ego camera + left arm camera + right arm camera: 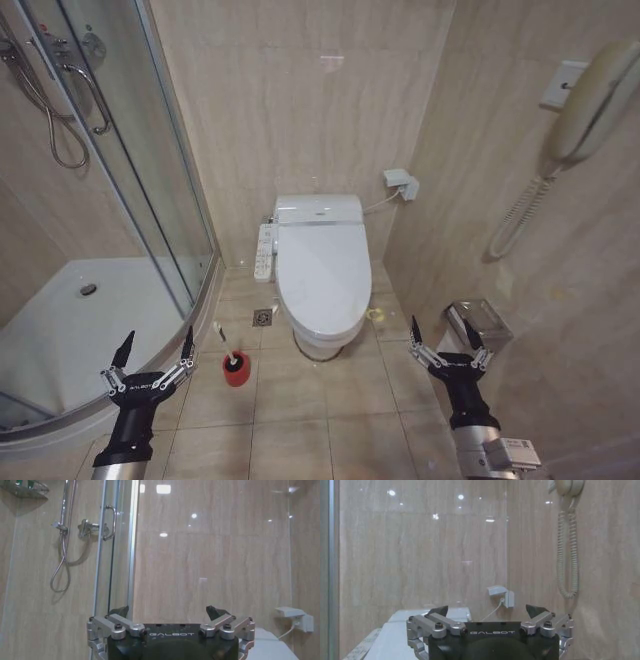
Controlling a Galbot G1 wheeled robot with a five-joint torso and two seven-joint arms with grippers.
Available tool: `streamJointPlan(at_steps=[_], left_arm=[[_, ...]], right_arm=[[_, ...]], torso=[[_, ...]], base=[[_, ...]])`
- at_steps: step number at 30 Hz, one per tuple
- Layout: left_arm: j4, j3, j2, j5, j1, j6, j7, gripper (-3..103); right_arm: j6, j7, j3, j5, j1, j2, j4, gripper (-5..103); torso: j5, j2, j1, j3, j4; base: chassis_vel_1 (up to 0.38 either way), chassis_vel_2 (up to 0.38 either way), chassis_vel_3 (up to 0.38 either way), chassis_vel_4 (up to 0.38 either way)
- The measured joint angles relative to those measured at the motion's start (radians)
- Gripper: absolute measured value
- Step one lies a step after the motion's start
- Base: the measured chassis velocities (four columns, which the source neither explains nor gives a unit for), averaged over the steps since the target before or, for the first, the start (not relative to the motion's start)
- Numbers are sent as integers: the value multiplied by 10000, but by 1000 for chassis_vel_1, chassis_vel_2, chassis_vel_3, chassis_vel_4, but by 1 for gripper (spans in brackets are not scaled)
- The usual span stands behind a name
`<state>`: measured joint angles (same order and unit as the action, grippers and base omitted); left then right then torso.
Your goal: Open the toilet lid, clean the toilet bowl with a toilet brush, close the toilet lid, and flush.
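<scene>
Head view looks down on a tiled bathroom floor [300, 420] with a glass shower enclosure [120, 230] on the robot's left and a beige wall behind. Against that wall stands the toilet bowl [322, 345], its pedestal on the floor and a white button panel [264, 252] along its left side. The toilet lid [322, 275] lies shut over it, flat and glossy, covering the whole top.

On the right wall hangs a corded handset [590, 100], with a small metal box [480, 322] lower down near the floor.

Left of the toilet's front, on the floor, sits a small red cup holder [236, 370], and the toilet brush [228, 345] stands in it with its thin white handle leaning up and away toward the shower.

The left gripper [156, 352] hangs low in front of the shower's curved sill, fingers spread wide and holding nothing; the brush is just to its right, apart from it. The right gripper [446, 338] hangs low on the other side, near the metal box, fingers also spread wide and empty, with the toilet's front well to its left.

Both wrist views show each gripper's fingers parted, facing the back wall.
</scene>
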<state>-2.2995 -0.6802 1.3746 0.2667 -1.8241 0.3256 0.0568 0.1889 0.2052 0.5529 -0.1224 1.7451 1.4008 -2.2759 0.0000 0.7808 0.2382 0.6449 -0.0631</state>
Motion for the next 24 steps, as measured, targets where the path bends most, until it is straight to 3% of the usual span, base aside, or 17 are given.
streamJointPlan(at_steps=[14,24], left_arm=[[1,0,-1,0,3,0,1,100],[0,3,0,0,3,0,-3,100]], right_arm=[[0,-2,0,0,-4,1,0,100],[0,1,6,0,-3,-1,1,100]], torso=[[-1,-4,10,4,3],[3,-4,8,5,2]], base=[[4,0,-3,1],[-94,-110,94,120]])
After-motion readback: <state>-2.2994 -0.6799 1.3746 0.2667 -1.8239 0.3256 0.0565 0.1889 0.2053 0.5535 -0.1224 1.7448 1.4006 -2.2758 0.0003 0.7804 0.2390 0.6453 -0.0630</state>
